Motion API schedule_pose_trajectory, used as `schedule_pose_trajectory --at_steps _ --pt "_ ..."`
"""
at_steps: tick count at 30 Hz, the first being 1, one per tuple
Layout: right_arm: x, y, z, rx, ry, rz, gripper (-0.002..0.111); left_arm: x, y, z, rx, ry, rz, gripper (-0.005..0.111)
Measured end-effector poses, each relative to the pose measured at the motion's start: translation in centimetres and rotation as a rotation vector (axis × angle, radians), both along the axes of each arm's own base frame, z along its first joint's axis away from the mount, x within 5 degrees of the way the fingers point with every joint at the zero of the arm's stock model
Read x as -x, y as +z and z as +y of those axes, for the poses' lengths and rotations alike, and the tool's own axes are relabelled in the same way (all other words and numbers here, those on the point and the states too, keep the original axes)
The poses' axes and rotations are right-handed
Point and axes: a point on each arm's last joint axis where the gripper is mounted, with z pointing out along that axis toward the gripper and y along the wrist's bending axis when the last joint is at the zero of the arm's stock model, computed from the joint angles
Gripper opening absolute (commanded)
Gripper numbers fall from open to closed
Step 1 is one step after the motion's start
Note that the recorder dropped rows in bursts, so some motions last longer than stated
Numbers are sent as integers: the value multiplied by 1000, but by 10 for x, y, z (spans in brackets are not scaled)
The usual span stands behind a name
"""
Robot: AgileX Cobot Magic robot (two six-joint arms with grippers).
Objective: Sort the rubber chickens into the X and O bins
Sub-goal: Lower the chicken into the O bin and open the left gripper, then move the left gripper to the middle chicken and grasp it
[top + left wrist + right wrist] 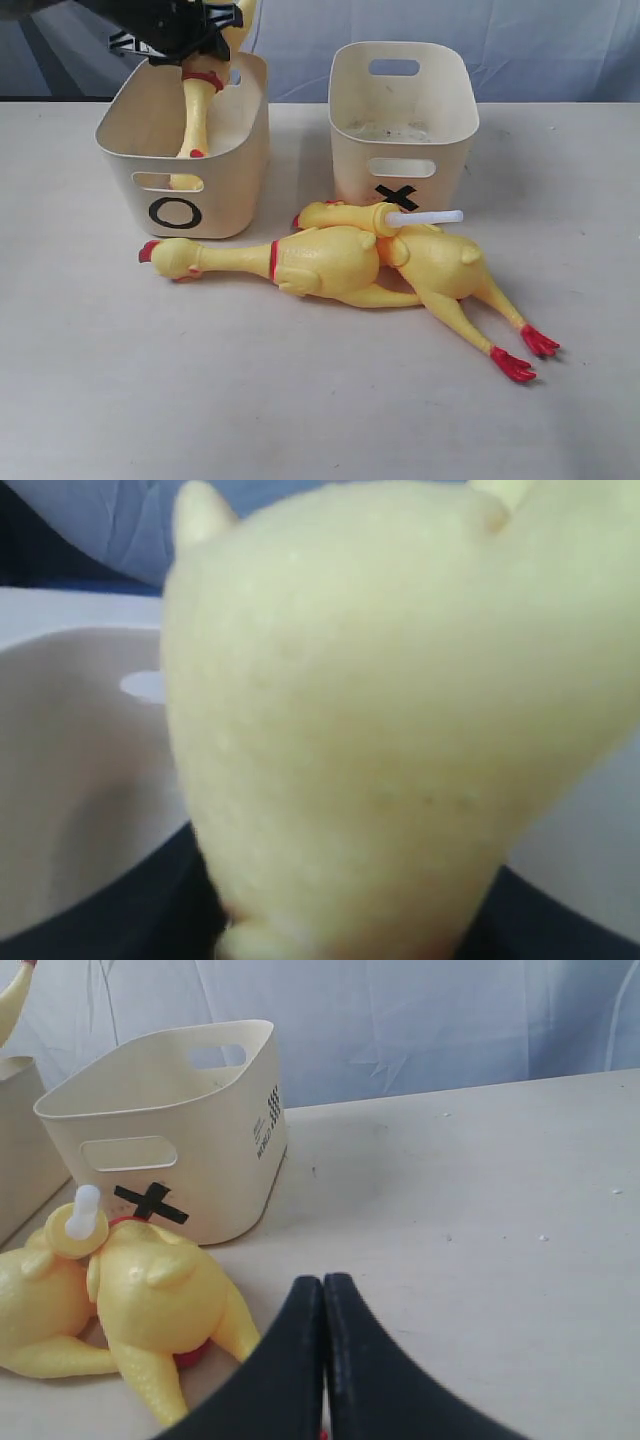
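The left gripper [178,42] clamps a smooth red-banded rubber chicken [197,100] head-down in the round-cornered O bin [235,190] near the desk's far-left corner. The X bin [355,185] sits mid far edge; before it another banded chicken [320,262] and the white-stick chicken [445,268] lie touching. The right gripper [322,1285] has its fingers pressed together, empty.

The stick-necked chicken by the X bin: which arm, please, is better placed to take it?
Likely right: the left gripper holds another chicken head-down in the O bin; the right gripper, jaws shut and empty, faces the stick-necked chicken.
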Motion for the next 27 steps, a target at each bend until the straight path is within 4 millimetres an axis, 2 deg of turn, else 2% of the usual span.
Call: schedule_pose_trajectory --at_steps 3,12,18,21,22,24,27 --pt "0 0 0 0 0 0 -1 6 22 1 1 -3 -40 56" --pt "0 0 0 0 0 0 -1 21 65 14 -57 -5 -113 55" --pt "0 0 0 0 0 0 -1 44 97 26 -99 -23 -86 55" --pt "0 0 0 0 0 0 -1 65 112 21 -101 -156 -33 54" --pt "0 0 0 0 0 0 -1 73 114 15 -69 -252 -21 54" --pt "0 0 0 0 0 0 -1 86 114 -3 -15 -443 0 54" --pt "0 0 0 0 0 0 -1 103 109 -37 -92 -752 -64 54"
